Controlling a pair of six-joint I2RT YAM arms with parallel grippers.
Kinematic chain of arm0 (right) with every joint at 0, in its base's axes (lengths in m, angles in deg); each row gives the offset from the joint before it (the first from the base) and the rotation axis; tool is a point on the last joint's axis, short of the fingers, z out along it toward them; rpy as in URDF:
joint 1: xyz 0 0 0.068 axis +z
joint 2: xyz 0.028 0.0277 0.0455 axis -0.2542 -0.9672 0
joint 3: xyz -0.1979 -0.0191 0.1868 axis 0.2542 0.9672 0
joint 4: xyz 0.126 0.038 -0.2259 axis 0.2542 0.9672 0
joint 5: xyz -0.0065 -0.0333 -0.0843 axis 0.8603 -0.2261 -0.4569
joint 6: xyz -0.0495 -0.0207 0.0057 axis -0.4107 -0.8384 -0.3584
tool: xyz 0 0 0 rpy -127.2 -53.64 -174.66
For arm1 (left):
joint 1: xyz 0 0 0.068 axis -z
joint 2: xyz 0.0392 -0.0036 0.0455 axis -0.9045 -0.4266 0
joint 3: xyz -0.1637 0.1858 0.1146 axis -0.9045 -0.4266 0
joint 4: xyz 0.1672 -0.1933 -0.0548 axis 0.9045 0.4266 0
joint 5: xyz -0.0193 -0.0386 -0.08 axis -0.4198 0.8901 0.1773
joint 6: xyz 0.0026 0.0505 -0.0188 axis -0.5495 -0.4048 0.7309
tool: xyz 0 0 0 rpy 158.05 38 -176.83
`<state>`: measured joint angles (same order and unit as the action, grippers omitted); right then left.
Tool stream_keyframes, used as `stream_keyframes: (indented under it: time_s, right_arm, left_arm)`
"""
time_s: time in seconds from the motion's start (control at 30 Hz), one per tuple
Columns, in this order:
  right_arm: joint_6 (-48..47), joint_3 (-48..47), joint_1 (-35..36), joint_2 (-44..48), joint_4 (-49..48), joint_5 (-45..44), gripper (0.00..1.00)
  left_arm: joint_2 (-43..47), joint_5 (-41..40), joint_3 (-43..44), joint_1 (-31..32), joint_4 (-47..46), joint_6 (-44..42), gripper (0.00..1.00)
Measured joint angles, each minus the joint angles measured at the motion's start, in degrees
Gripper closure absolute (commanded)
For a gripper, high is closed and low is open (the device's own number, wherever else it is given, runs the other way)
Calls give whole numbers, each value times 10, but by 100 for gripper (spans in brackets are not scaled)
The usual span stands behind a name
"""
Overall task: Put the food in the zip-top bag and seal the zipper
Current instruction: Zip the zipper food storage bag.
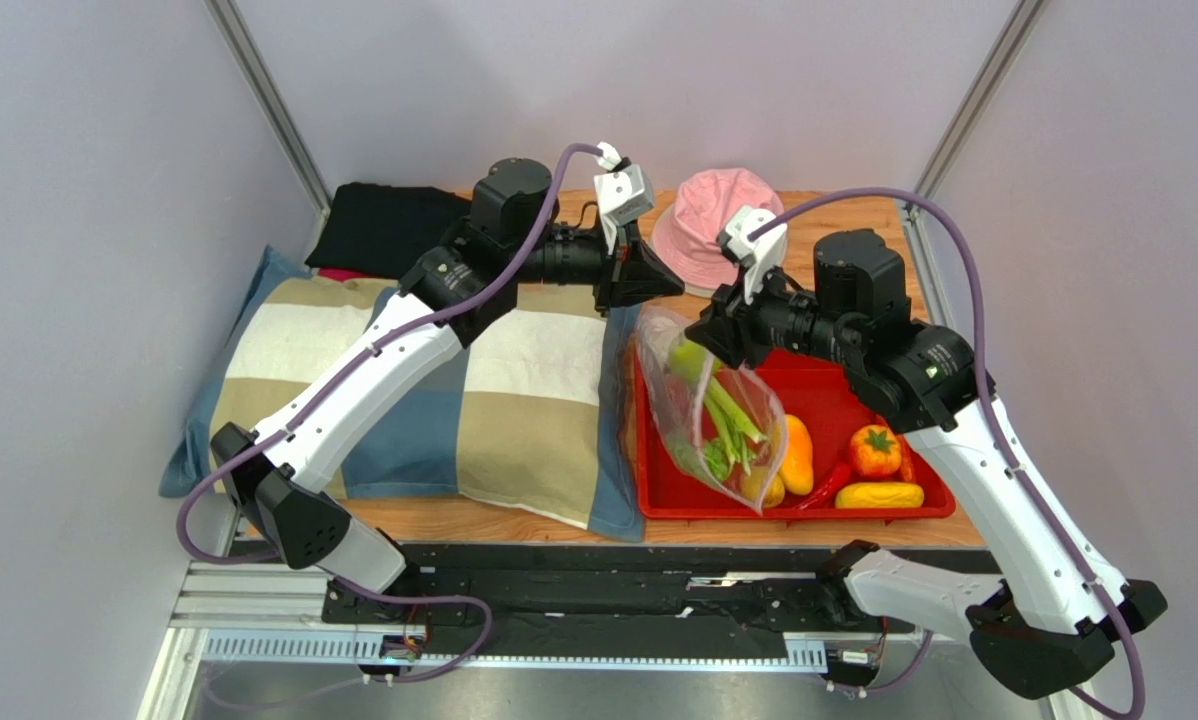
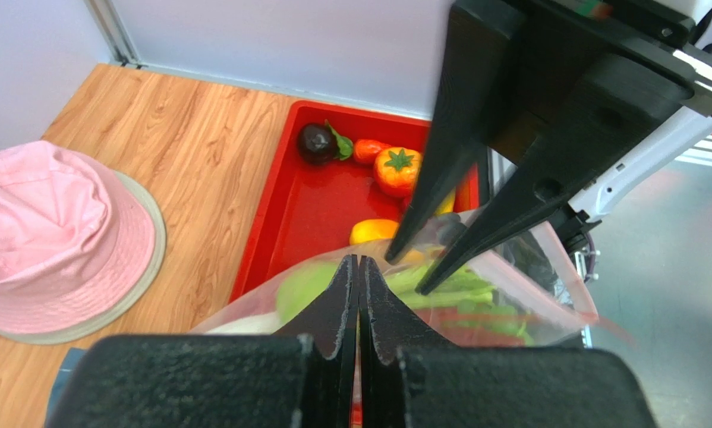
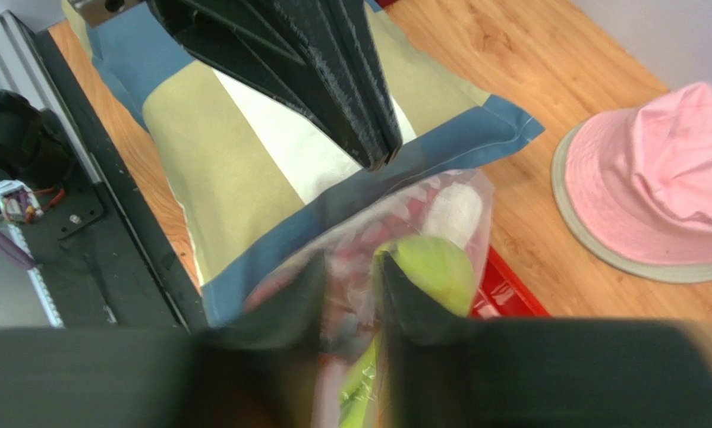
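Note:
The clear dotted zip-top bag (image 1: 706,402) hangs over the left end of the red tray (image 1: 838,393). Food inside it shows through: pale green celery (image 1: 730,416), a round green piece (image 3: 433,267) and something red low down (image 2: 502,326). My left gripper (image 1: 641,300) is shut and empty, just clear of the bag's mouth edge (image 2: 360,261). My right gripper (image 1: 700,335) is at the same edge a little further along. Its jaws stand a narrow gap apart with bag film between them (image 3: 349,264). The zipper strip is too blurred to make out.
On the tray lie a tomato (image 1: 874,447), yellow pieces (image 1: 795,455) and a dark eggplant (image 2: 317,143). A pink hat (image 1: 706,210) sits behind the tray, a striped pillow (image 1: 455,390) on the left, and a black cloth (image 1: 387,222) at the back left.

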<state>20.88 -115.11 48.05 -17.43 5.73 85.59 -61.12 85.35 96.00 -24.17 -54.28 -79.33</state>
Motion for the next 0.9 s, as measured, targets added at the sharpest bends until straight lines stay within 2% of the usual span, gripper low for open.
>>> stream_keyframes:
  time_s: [0.03,0.13,0.17,0.2,0.23,0.27,0.33,0.37,0.4,0.47,0.63,0.83,0.9]
  right_arm:
    - [-8,4,0,3,3,1,100]
    - [-30,23,0,17,13,4,100]
    - [-41,31,0,24,14,7,100]
    - [-51,39,0,32,13,10,100]
    - [-61,46,0,41,13,13,100]
    - [-70,50,0,49,12,17,100]
    - [-87,54,0,65,12,28,100]
    - [-93,54,0,71,11,34,100]
    - [-98,54,0,76,9,40,100]
    - [-107,57,0,89,4,55,100]
    - [-122,61,0,110,-3,105,100]
    - [-149,57,0,111,-2,150,100]
    - [-158,55,0,111,-1,162,100]
  left_arm:
    - [0,-2,0,0,0,0,100]
    - [1,-3,-1,0,-1,0,100]
    - [3,-3,-4,0,-1,0,97]
    - [5,-1,-8,0,-2,0,90]
    - [9,3,-13,-2,-1,0,79]
    - [11,10,-17,-4,-2,0,53]
    - [16,38,-26,-10,-3,-3,37]
    - [18,52,-30,-13,-2,-13,13]
    - [20,68,-37,-15,0,-25,7]
    - [26,92,-52,-17,0,-52,1]
    - [30,158,-93,-7,-26,-86,1]
    - [7,204,-98,22,-112,-66,1]
    - [1,210,-98,38,-136,-56,5]
